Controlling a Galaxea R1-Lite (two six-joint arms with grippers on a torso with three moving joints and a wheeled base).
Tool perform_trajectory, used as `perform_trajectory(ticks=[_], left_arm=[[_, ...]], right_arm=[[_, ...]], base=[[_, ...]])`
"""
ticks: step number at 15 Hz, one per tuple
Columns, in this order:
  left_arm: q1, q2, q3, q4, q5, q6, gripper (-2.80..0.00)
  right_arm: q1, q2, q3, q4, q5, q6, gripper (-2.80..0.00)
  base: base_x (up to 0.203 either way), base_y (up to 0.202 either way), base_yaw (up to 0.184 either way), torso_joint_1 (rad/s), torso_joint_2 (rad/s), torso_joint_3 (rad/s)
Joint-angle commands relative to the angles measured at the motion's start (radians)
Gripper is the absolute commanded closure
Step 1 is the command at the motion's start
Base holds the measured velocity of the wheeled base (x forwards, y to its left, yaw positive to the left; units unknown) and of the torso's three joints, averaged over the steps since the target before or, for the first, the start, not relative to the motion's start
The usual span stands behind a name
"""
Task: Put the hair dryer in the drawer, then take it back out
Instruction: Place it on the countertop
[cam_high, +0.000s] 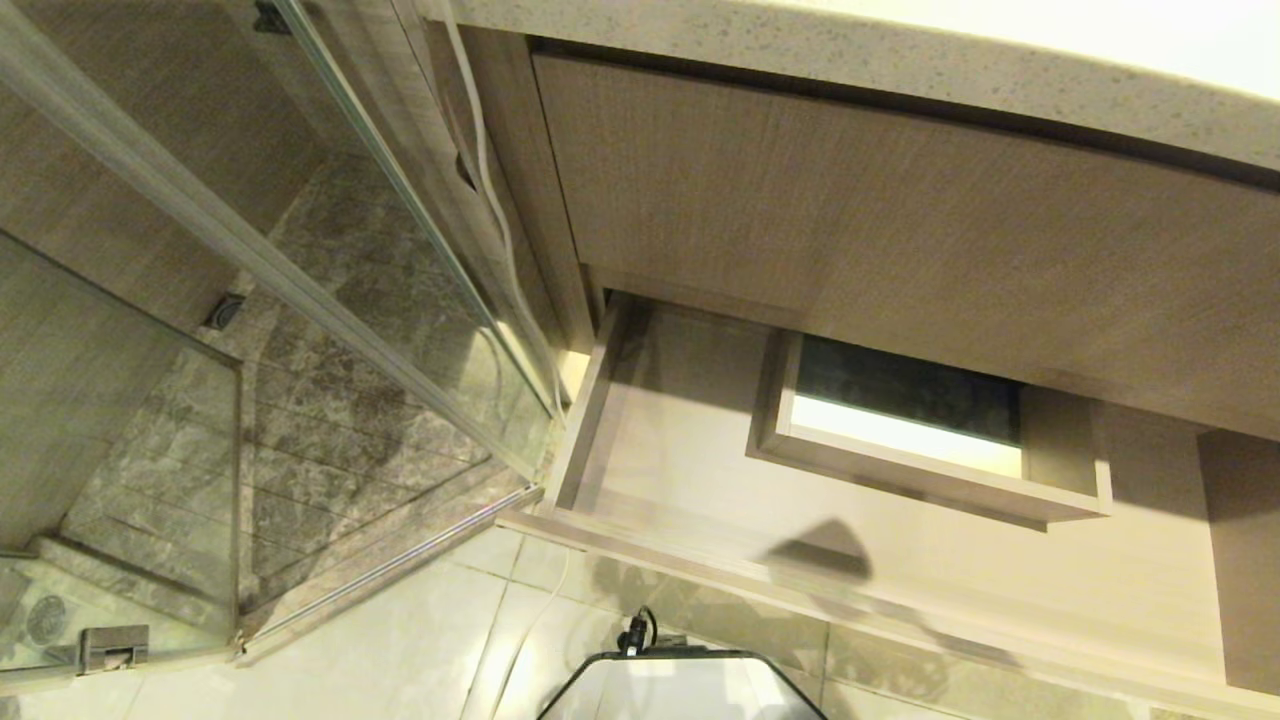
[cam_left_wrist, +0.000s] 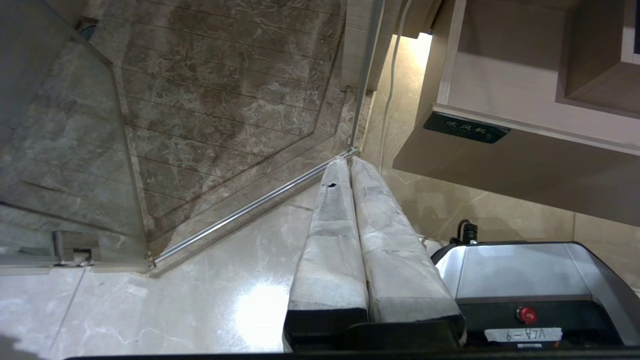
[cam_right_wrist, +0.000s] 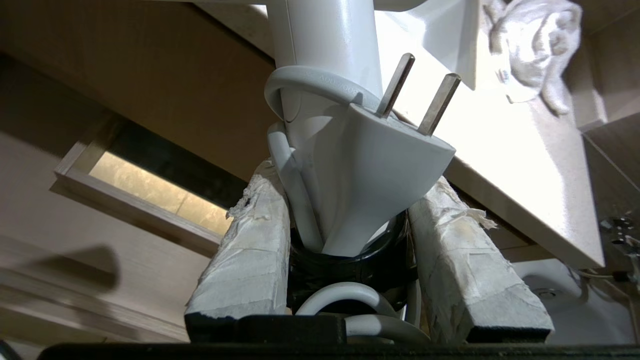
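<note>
One wide, shallow, light wood-grain drawer (cam_high: 660, 480) stands pulled out from under a taller wood-grain cabinet panel (cam_high: 850, 220), which sits beneath a pale speckled stone counter (cam_high: 900, 60). The drawer's floor wraps in a U around a boxed rectangular cutout (cam_high: 920, 430), and in the head view that floor lies bare, crossed by a dark shadow near its front edge. A small dark label (cam_left_wrist: 466, 127) with pale characters sits on the drawer's front corner.

The small white hair dryer (cam_right_wrist: 325, 60) is in the right gripper (cam_right_wrist: 350, 240), well above the drawer: the tape-wrapped jaws press on either side of its handle, with the bundled white cord (cam_right_wrist: 295, 200) and the white two-pin plug (cam_right_wrist: 385, 160) caught between them. A crumpled white cloth (cam_right_wrist: 535, 45) lies on the counter beyond.

The left gripper (cam_left_wrist: 350, 165) hangs low over the glossy cream marble floor tiles (cam_left_wrist: 200, 300), its wrapped jaws pressed together and holding nothing. Beside the cabinet, a glass shower enclosure (cam_high: 300, 280) with a metal frame encloses a brown veined stone floor (cam_left_wrist: 225, 100). A thin white cable (cam_high: 490, 180) runs down the cabinet's side. The robot's grey base (cam_left_wrist: 525, 270) shows a red button.
</note>
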Motion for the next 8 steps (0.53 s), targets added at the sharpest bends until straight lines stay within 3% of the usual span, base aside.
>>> perform_trajectory(ticks=[1,5,8], left_arm=[[0.0,0.0,0.0,0.0,0.0,0.0,0.0],[0.0,0.0,0.0,0.0,0.0,0.0,0.0],[0.0,0.0,0.0,0.0,0.0,0.0,0.0]], right_arm=[[0.0,0.005,-0.002,0.002,-0.002,-0.002,0.0],[0.0,0.004,-0.003,0.002,0.0,-0.001,0.0],[0.0,0.004,-0.003,0.002,-0.002,-0.001,0.0]], base=[[0.0,0.0,0.0,0.0,0.0,0.0],[0.0,0.0,0.0,0.0,0.0,0.0],[0.0,0.006,-0.142,-0.001,0.0,-0.001]])
